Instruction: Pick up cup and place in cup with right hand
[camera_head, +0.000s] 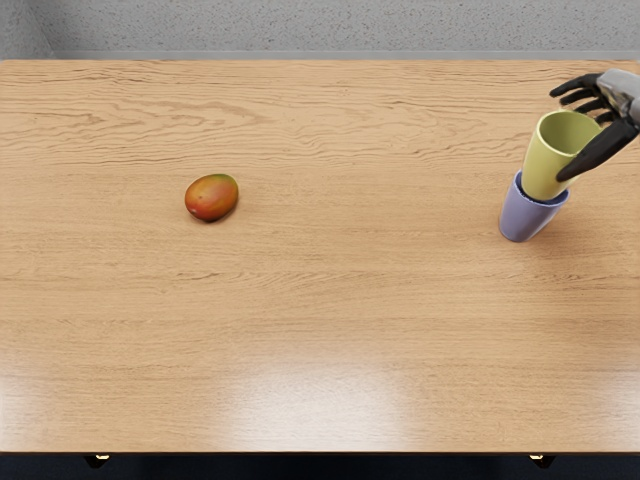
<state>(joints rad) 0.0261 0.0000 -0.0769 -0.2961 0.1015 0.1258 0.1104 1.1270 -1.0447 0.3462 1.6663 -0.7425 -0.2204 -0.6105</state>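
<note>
The wooden table's front edge (320, 446) spans the bottom; at upper right the yellow cup (546, 162) sits in the purple cup (524, 216), the right hand (619, 97) loosely open round it, seemingly ungripped; likely light, stiff, slick, best held by its upper wall.

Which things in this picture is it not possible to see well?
In the head view:
- Yellow-green cup: its base, hidden by the purple cup.
- Right robot hand: whether it grips the yellow-green cup, because they overlap.
- Right arm: cut off by the right edge.
- Left arm: out of view.
</note>
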